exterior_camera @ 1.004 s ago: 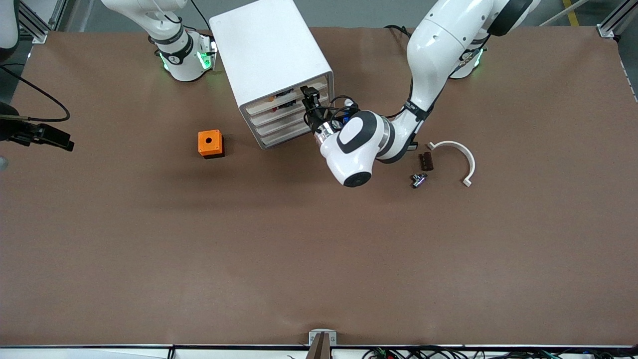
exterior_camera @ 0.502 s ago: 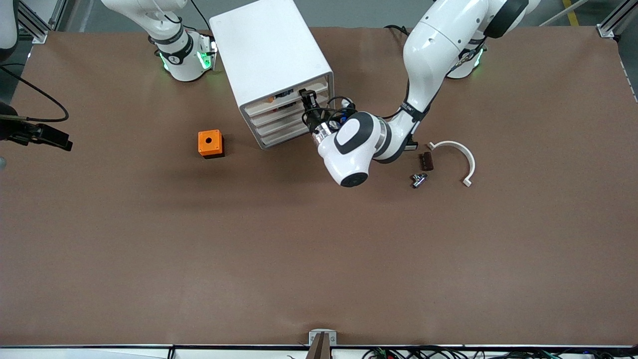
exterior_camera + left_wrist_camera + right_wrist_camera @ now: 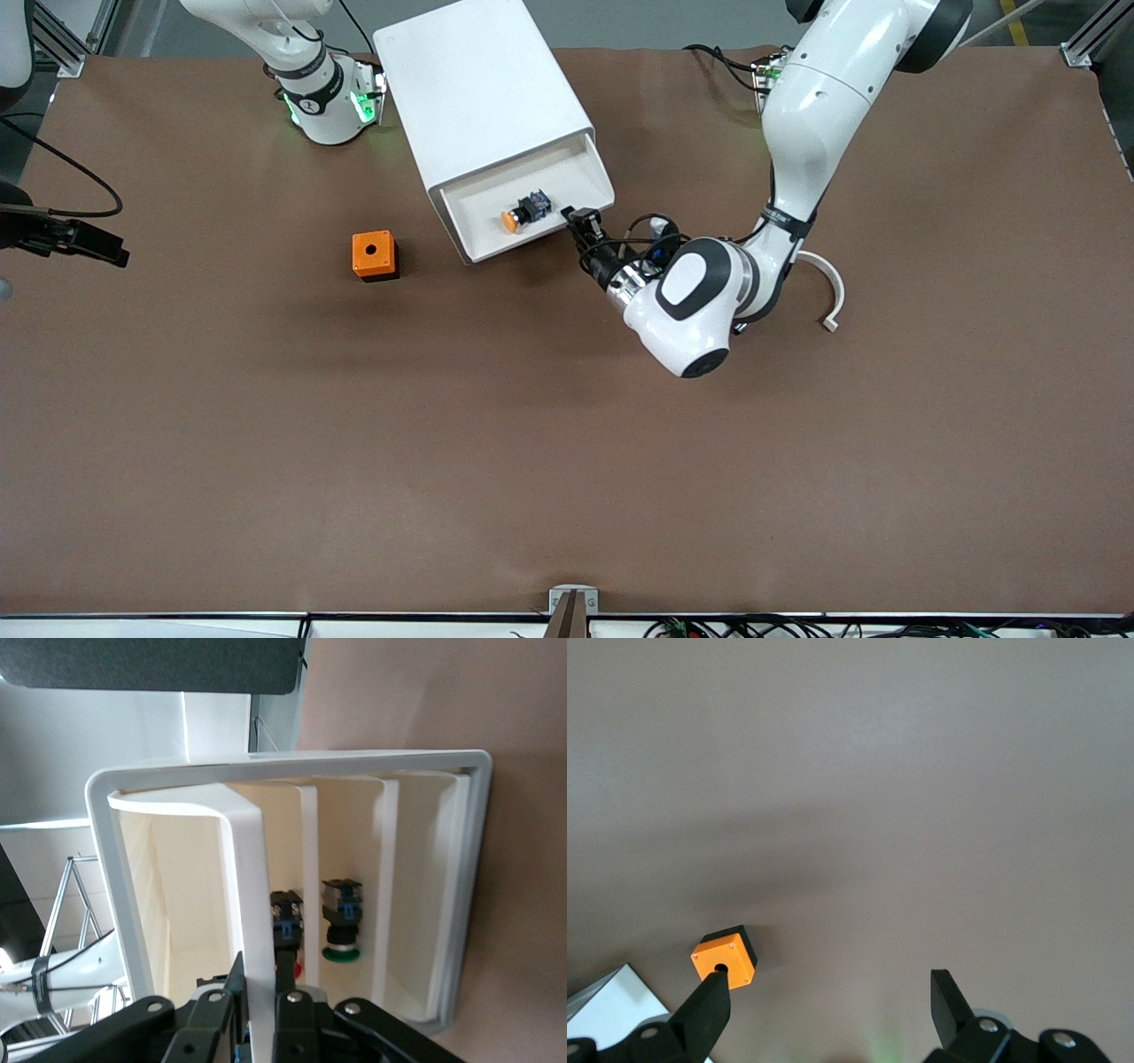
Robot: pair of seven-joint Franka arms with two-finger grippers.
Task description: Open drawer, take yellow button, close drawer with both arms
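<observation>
Left gripper (image 3: 585, 223): clamped on the front lip of the drawer (image 3: 567, 182), one finger either side of the wall in the left wrist view.
Orange cube (image 3: 373, 255): on the table (image 3: 354, 443), toward the right arm's end, near the cabinet.
Drawer: top one, pulled out of the cabinet (image 3: 478, 93).
Button (image 3: 524, 211): lying inside the drawer, orange cap on a dark body.
White curved piece (image 3: 828, 288): on the table beside the left arm.
Right gripper (image 3: 833, 1001): held high over the table, waiting, fingers apart.
</observation>
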